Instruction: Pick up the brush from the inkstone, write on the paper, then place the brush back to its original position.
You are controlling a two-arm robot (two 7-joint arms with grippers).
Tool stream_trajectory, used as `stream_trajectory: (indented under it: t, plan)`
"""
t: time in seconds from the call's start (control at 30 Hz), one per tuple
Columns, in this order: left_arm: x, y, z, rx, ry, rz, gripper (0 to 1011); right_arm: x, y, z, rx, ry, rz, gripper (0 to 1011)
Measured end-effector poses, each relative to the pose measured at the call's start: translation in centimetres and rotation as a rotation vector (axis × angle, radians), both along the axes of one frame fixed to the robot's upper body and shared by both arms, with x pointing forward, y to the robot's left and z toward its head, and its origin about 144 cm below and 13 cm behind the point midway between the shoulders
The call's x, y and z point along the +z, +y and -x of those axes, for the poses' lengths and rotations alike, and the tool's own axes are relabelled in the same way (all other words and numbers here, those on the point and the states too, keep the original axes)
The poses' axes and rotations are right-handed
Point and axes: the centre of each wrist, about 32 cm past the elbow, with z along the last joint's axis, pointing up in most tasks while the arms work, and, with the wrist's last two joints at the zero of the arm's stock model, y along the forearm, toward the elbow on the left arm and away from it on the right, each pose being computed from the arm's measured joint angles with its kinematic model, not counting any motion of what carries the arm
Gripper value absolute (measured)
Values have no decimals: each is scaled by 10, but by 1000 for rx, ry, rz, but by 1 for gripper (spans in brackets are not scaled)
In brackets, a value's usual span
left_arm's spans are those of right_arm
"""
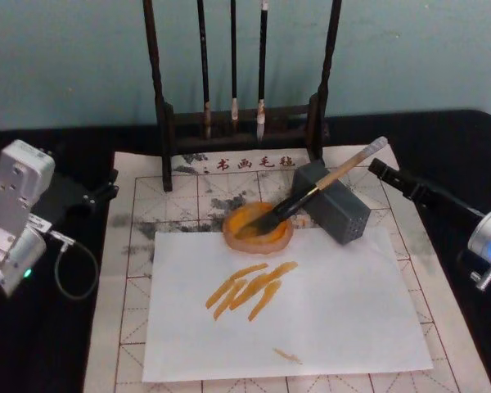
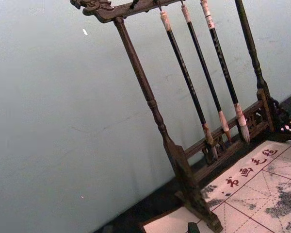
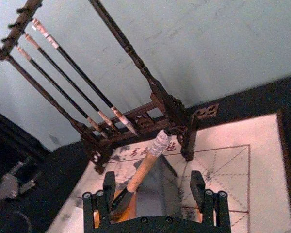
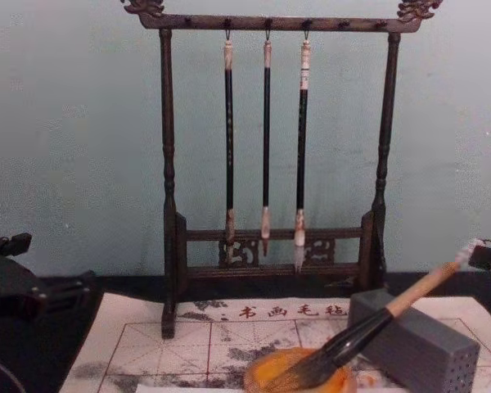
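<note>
fingers spread, the right gripper (image 3: 151, 180) hovers by the likely light, stiff-handled brush (image 1: 327, 183), best pinched on pale wood above soft bristles; the left gripper (image 1: 98, 193) sits parked.

head: high, looks down on the paper (image 1: 135, 270) and brush rack (image 1: 165, 123) | chest: low, faces rack front, near | left wrist: tilted, sees rack from side | right wrist: looks past right gripper (image 3: 153, 187), near | shared: rack in all

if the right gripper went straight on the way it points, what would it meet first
Most likely the brush: its handle lies between the open fingers of the right gripper. The grey block is next behind it, though depth is unclear.
</note>
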Motion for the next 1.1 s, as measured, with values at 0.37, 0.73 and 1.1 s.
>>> stream_trajectory:
  t: [0.37,0.73,1.1]
  plan:
    - [0,0,0,0,0,0,1001,-6,6,-12,11,58,-113,1002]
    - [0,0,0,0,0,0,1001,-17,20,-20,-17,47,-178,1003]
    - [0,0,0,0,0,0,1001,-25,32,-21,-25,31,-206,1002]
